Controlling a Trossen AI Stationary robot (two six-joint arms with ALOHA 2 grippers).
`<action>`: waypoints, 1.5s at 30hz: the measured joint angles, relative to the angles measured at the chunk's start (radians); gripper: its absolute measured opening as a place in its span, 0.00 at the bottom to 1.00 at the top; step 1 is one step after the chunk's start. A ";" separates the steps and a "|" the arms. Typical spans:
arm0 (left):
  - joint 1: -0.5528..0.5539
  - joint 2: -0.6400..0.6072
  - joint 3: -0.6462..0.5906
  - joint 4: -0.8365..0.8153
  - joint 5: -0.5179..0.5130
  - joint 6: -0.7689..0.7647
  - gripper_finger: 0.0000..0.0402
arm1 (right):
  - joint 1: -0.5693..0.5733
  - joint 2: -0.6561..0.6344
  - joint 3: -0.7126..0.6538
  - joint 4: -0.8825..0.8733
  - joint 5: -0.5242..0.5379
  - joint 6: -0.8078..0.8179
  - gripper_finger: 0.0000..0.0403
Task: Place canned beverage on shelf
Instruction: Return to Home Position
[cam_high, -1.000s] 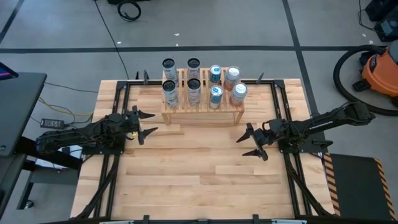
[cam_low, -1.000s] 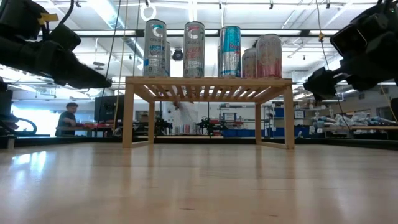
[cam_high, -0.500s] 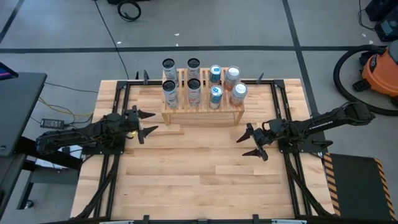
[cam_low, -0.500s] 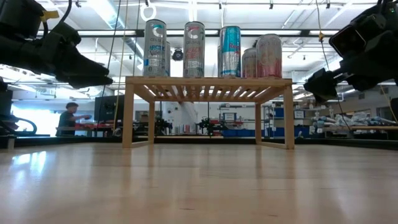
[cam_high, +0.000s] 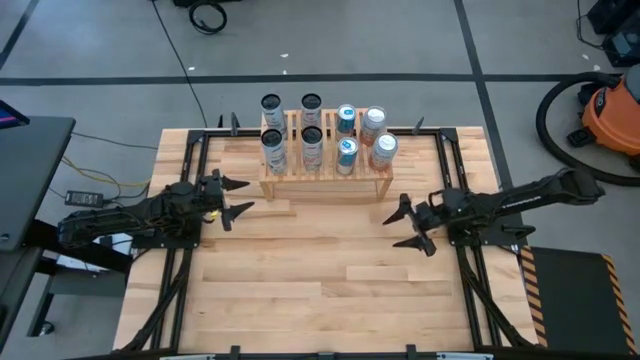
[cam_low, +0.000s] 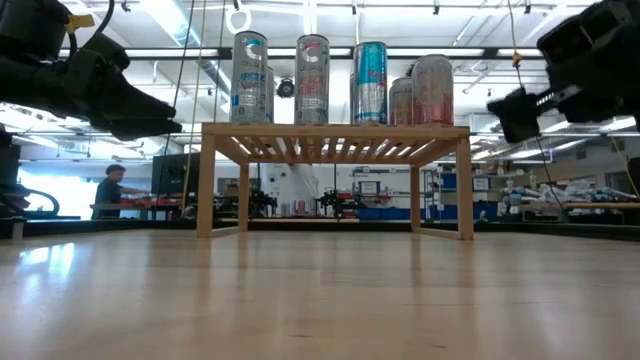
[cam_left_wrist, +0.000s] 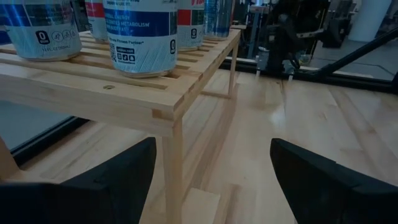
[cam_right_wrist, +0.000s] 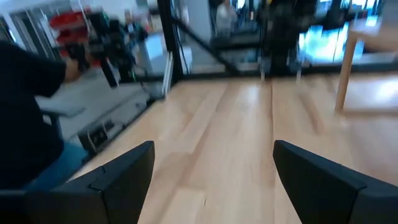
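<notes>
The wooden shelf (cam_high: 325, 178) stands on its side panels at the table's far middle. Several canned beverages (cam_high: 311, 147) stand upright in two rows on its slatted top (cam_low: 335, 131). My left gripper (cam_high: 238, 198) hovers open just left of the shelf's near left corner (cam_left_wrist: 168, 106), with nothing between its fingers; the nearest cans show at the upper left of that wrist view. My right gripper (cam_high: 405, 227) hovers open off the shelf's near right corner and is also empty; its wrist view shows a shelf leg (cam_right_wrist: 342, 68).
Bare tabletop (cam_high: 320, 290) spreads over the near half. Black frame rails (cam_high: 180, 280) run along both sides of the table. An orange vacuum (cam_high: 612, 112) stands on the floor to the far right. A person (cam_low: 110, 190) is in the room behind; another sits in the right wrist view (cam_right_wrist: 28, 118).
My right gripper has tipped its fingers upward a little, so they stand higher beside the shelf top. My left gripper has rolled slightly in place. Both stay open. The cans and the shelf have kept still.
</notes>
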 joint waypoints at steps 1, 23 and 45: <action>0.000 0.000 0.000 0.000 0.000 0.000 0.79 | -0.004 -0.026 0.000 0.001 0.000 0.000 0.84; 0.001 -0.002 0.002 0.000 0.001 0.000 0.79 | -0.190 -0.338 0.000 0.004 0.000 0.000 0.84; 0.000 -0.162 0.003 0.010 0.001 0.000 0.79 | -0.223 -0.513 0.000 0.004 0.000 0.000 0.84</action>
